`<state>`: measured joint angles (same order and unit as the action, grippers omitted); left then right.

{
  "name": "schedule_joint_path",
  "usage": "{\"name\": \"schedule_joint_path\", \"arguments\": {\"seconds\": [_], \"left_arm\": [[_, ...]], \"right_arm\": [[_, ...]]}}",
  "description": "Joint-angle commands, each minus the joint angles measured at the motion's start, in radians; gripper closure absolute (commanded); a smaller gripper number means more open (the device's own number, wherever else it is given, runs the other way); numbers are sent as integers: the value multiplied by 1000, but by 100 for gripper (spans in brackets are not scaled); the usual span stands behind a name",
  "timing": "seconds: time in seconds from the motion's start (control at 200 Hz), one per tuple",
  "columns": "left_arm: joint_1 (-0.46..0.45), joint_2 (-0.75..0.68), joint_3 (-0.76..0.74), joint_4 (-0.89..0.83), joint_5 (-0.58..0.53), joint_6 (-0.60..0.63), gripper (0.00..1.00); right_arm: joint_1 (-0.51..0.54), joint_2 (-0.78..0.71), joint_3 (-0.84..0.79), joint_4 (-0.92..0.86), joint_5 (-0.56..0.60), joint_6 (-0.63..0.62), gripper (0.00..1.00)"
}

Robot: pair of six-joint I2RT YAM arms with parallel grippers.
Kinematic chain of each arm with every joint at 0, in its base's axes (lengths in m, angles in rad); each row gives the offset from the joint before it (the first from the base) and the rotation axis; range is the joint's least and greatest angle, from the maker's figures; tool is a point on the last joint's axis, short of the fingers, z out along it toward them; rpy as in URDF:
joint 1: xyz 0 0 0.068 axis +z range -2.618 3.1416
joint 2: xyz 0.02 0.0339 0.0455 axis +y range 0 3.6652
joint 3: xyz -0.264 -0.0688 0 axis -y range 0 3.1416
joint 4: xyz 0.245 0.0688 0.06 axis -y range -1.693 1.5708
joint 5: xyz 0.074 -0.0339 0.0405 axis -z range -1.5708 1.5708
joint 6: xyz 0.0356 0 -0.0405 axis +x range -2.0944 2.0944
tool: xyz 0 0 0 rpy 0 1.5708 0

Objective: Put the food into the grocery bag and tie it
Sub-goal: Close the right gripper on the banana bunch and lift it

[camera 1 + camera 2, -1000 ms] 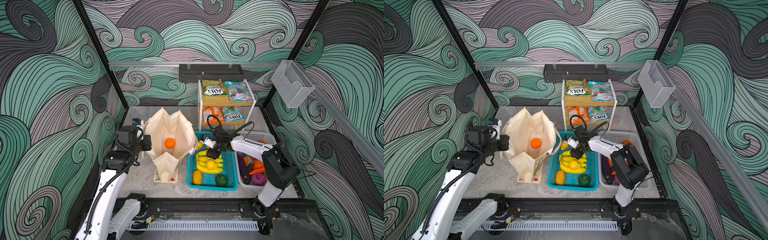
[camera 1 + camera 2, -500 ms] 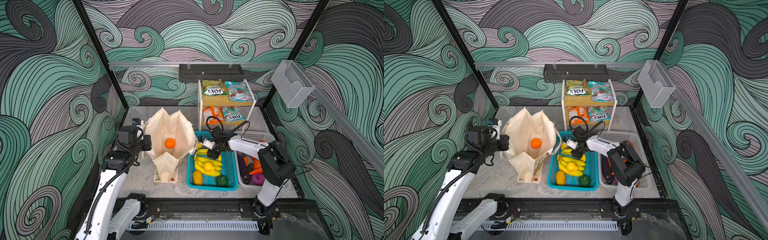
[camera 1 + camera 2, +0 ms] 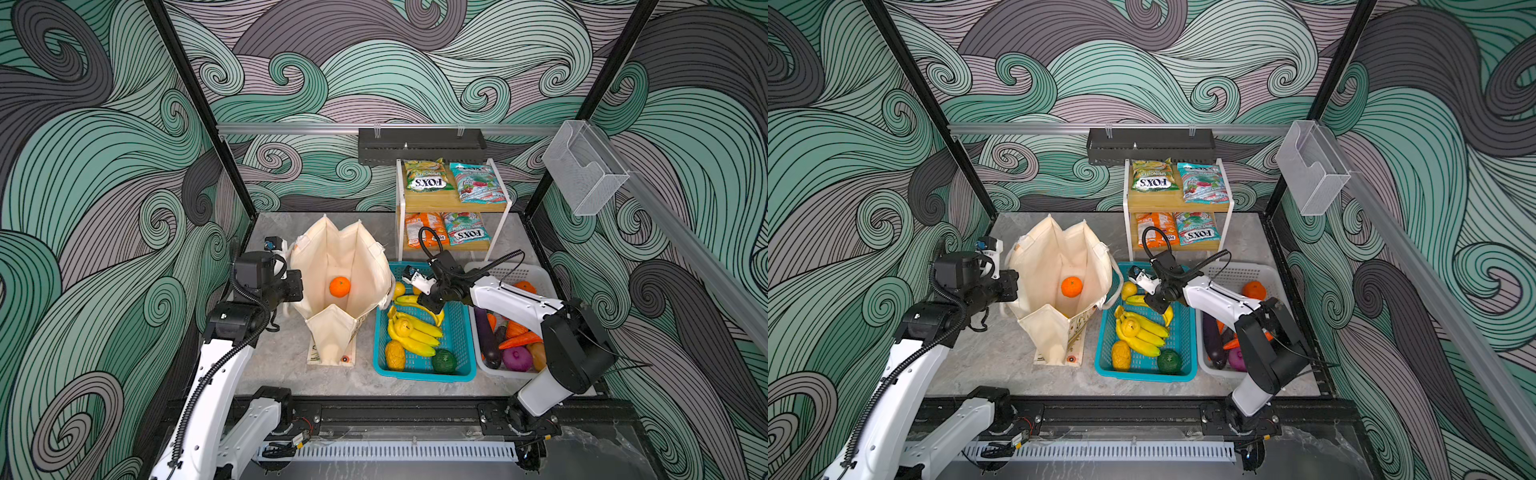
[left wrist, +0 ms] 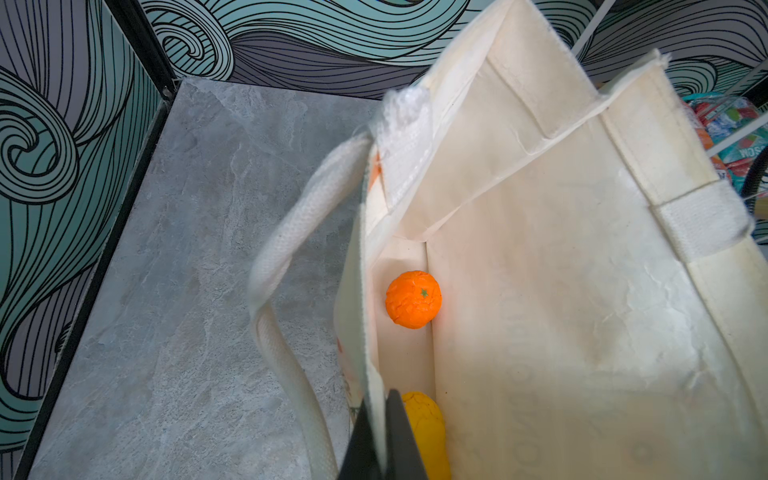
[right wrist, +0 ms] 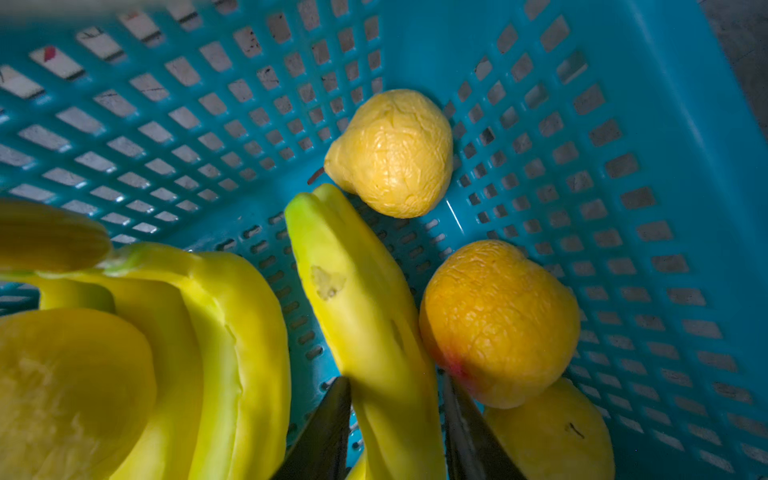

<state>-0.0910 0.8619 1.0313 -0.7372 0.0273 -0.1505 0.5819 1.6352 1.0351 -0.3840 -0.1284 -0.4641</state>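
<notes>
A grey marbled surface carries four things: the grocery bag is stood against the left pincer, a teal basket is set beneath the right pincer, a white basket is set just beside that pincer, and a shelf rack is stood beyond it.

Before you: a cream canvas tote bag, matt and coarsely woven, on a grey stone-look tabletop; a teal perforated plastic basket of waxy, wrinkle-skinned yellow toy bananas; glossy crinkled-film snack packets on a pale wooden shelf.
</notes>
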Motion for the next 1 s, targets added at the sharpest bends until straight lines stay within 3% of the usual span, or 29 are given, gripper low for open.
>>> {"name": "schedule_joint_path", "arguments": {"seconds": [0.0, 0.375, 0.535, 0.62, 0.991], "left_arm": [[5, -8, 7, 30, 2, -3, 100], [5, -14, 7, 31, 6, -3, 100], [5, -20, 6, 32, 5, -4, 100], [5, -18, 7, 31, 5, -4, 100], [5, -21, 7, 33, 7, -6, 100]], "right_arm": [[12, 34, 2, -12, 4, 0, 59], [12, 141, 55, -87, 61, 25, 53], [14, 160, 63, -86, 66, 34, 61], [13, 145, 65, -87, 60, 34, 77], [16, 12, 50, -79, 68, 63, 77]]}}
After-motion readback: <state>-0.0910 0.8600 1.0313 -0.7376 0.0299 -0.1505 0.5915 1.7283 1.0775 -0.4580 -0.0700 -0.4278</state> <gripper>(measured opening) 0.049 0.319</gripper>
